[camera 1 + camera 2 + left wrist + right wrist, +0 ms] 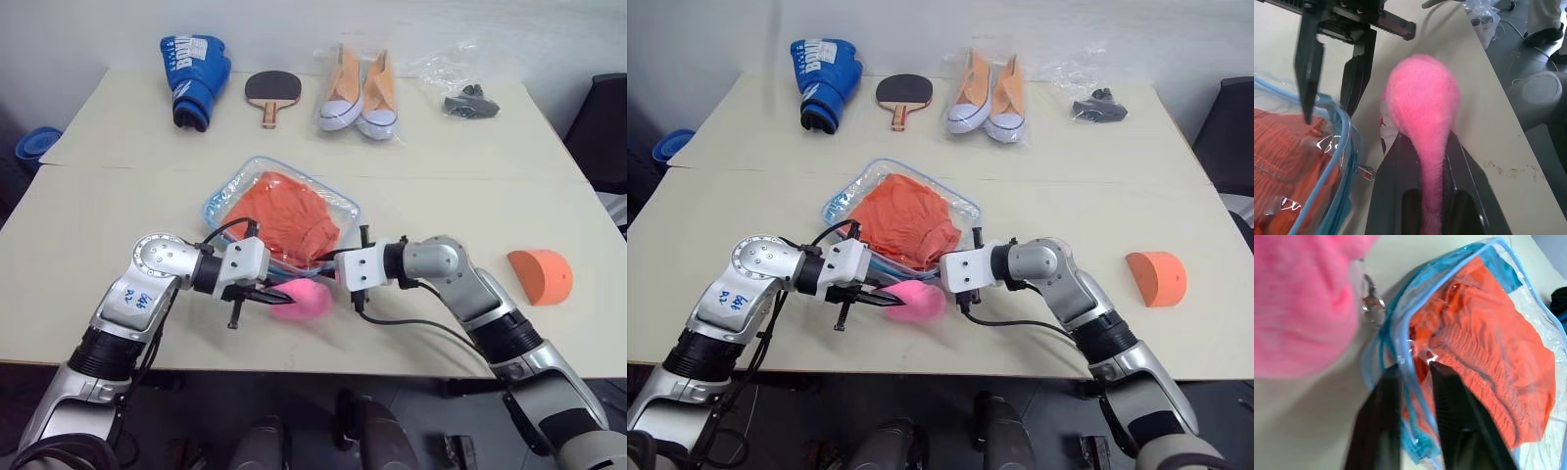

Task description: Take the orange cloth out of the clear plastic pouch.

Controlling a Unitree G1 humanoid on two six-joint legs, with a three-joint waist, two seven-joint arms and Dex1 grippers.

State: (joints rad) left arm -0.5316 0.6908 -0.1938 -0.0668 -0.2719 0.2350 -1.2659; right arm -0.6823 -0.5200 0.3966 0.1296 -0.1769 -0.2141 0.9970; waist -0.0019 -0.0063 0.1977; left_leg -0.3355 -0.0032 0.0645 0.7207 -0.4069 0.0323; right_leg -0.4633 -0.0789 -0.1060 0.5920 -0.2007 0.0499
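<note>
Fingers of the left gripper (1432,196) are clamped on the neck of a pink fuzzy ball (302,299), while those of the right gripper (1415,377) are closing on the blue-edged near rim of the clear plastic pouch (220,196). Inside that pouch, at the middle of the table (88,211), the orange cloth (289,217) is seen lying bunched. Farther back, a blue boxing glove (194,78), a paddle (271,91) and bagged sneakers (361,93) are lined up.
</note>
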